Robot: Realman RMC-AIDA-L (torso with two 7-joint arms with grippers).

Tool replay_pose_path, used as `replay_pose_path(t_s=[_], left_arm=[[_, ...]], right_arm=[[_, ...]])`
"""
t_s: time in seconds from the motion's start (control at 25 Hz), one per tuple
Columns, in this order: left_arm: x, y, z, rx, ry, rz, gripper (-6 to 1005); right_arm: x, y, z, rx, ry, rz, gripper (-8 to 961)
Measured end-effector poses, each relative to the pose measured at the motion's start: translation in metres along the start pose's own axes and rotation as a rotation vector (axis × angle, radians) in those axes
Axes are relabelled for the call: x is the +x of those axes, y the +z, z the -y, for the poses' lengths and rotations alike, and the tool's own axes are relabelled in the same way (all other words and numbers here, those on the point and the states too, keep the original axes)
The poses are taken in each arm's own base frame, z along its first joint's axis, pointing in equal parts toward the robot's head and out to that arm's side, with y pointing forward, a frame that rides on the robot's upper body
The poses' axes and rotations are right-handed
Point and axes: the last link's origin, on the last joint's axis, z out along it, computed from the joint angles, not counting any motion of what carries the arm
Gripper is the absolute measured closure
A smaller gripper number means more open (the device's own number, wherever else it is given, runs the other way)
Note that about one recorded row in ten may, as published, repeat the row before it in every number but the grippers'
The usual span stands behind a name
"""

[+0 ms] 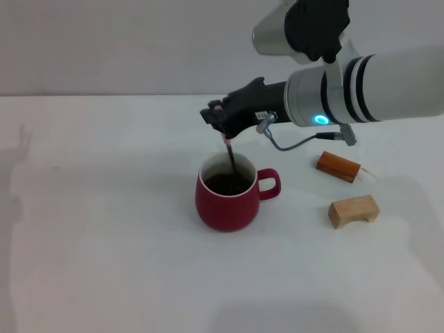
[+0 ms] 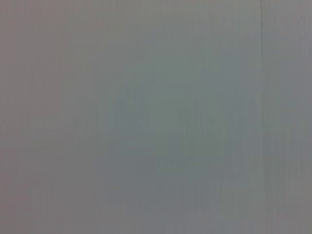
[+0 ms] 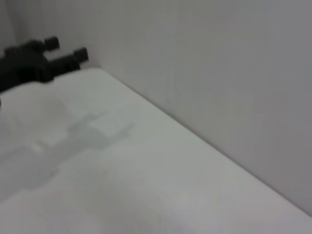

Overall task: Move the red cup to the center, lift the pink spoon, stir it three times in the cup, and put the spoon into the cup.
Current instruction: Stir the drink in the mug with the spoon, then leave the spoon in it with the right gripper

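Right gripper (image 1: 220, 119), above frame centre, clamped on the pink spoon (image 1: 229, 154) — bowl dipped in the red cup (image 1: 228, 194). Risks splashing or tipping if stirred wide — rim close.

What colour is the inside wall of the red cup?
White, seen best in the head view on the red cup above the dark liquid.

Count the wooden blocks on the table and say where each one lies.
2. A reddish-brown block lies to the right of the red cup, farther back. A pale block lies nearer the front, just below it in the head view. None seems hidden.
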Motion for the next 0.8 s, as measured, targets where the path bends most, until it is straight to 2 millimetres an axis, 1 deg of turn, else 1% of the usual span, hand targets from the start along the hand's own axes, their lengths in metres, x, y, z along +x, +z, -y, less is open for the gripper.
replay_pose_path(t_s=[0.08, 0.2, 0.28, 0.4, 0.48, 0.8], left_arm=[[0.0, 0.0, 0.0, 0.001, -0.002, -0.002, 153], [0.0, 0.0, 0.001, 0.002, -0.002, -0.003, 153], [0.001, 0.0, 0.001, 0.003, -0.003, -0.003, 153], [0.0, -0.001, 0.001, 0.004, -0.003, -0.003, 153], [0.0, -0.001, 0.002, 0.005, -0.003, -0.003, 152], [0.0, -0.002, 0.002, 0.006, -0.002, -0.003, 152]], right_arm=[[0.004, -0.001, -0.004, -0.017, -0.006, -0.041, 775], [0.004, -0.002, -0.009, -0.045, -0.011, -0.06, 774], [0.0, -0.006, -0.017, -0.094, 0.002, -0.051, 773], [-0.005, -0.008, -0.021, -0.126, 0.024, -0.028, 772], [-0.009, -0.009, -0.019, -0.119, 0.037, 0.01, 771], [-0.005, -0.005, -0.017, -0.103, 0.04, 0.008, 767]])
